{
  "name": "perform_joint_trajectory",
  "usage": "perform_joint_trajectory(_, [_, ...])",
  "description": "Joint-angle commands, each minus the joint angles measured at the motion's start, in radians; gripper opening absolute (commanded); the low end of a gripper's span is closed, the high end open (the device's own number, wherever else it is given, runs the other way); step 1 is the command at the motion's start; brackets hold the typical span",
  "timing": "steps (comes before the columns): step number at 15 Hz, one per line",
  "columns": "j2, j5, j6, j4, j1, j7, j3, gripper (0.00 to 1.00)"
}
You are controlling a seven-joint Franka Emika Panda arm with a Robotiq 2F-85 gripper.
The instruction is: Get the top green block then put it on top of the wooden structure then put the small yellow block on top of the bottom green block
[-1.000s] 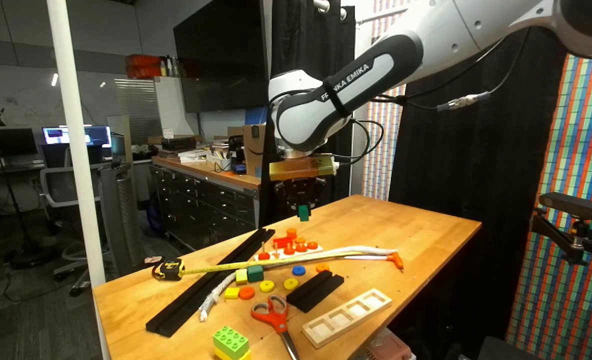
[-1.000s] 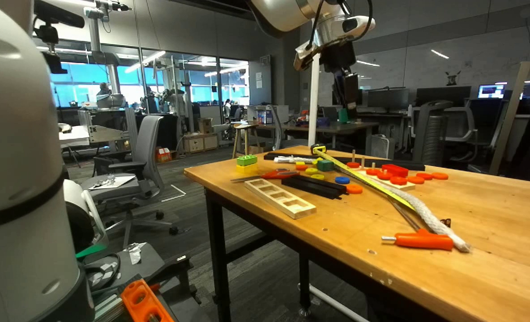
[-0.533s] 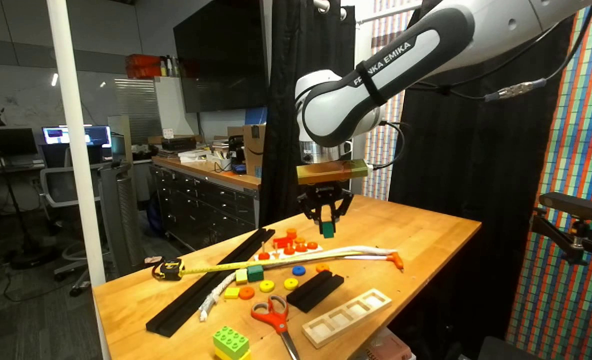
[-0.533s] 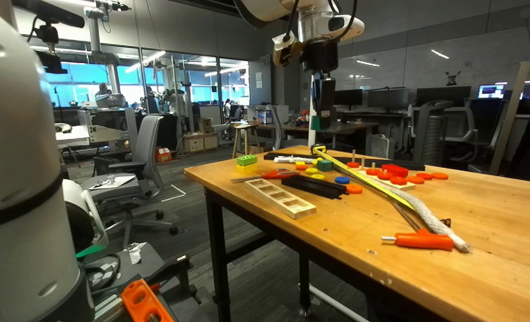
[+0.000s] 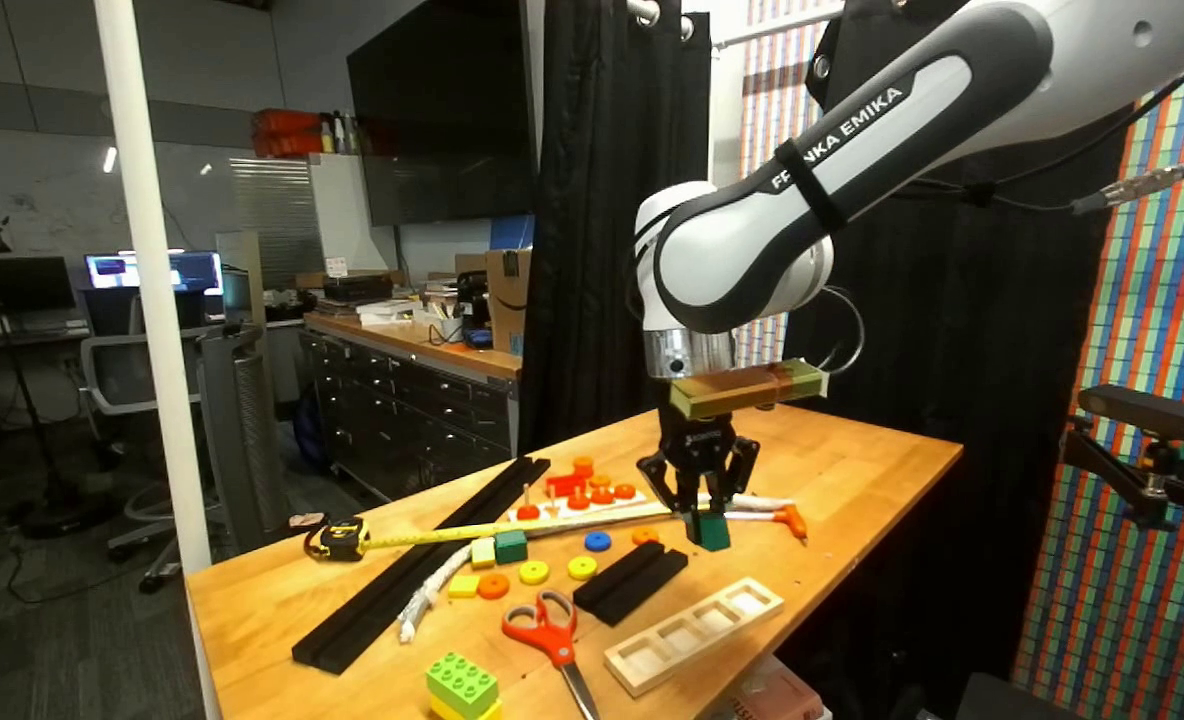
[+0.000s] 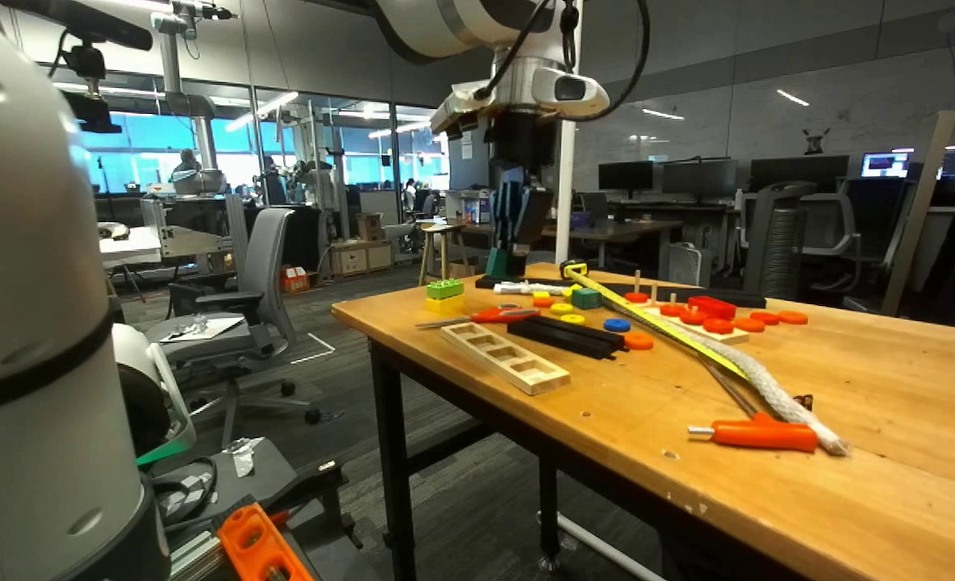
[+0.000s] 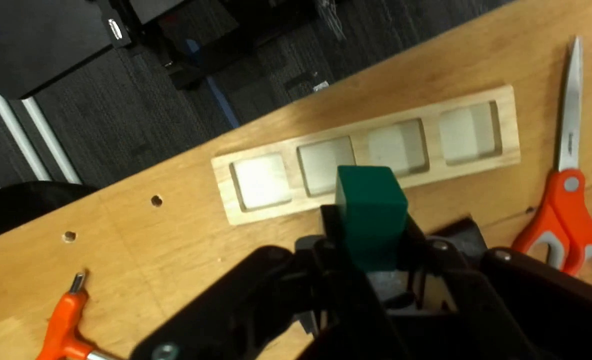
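My gripper (image 5: 704,518) is shut on the top green block (image 5: 714,535), a dark green cube-like block that sticks out below the fingertips. The block also shows in the wrist view (image 7: 373,200) and in an exterior view (image 6: 497,265). The wooden structure (image 5: 715,646) is a pale tray with a row of square recesses, also in the wrist view (image 7: 361,145). The held block is above the table, and in the wrist view it overlaps the tray's middle. The bottom green block (image 5: 511,545) lies on the table beside a small yellow block (image 5: 483,554). Another yellow block (image 5: 463,587) lies nearby.
Orange scissors (image 5: 555,640) and a black track piece (image 5: 630,583) lie beside the tray. A lime-green studded brick (image 5: 462,684) stands near the corner. A white rope (image 5: 432,592), tape measure (image 5: 342,540), coloured rings and an orange-handled tool (image 6: 764,434) are farther off.
My gripper has come down with the green block in it and moved nearer the wooden tray. The things on the table have not moved.
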Motion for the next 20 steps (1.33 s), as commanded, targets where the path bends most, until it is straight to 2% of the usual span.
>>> perform_joint_trajectory(1, [-0.048, 0.030, 0.038, -0.092, -0.026, -0.175, 0.015, 0.13])
perform_joint_trajectory(10, [-0.019, 0.013, 0.237, -0.178, -0.068, -0.379, -0.004, 0.13])
perform_joint_trajectory(20, [0.006, 0.037, 0.314, -0.220, -0.098, -0.498, -0.038, 0.13])
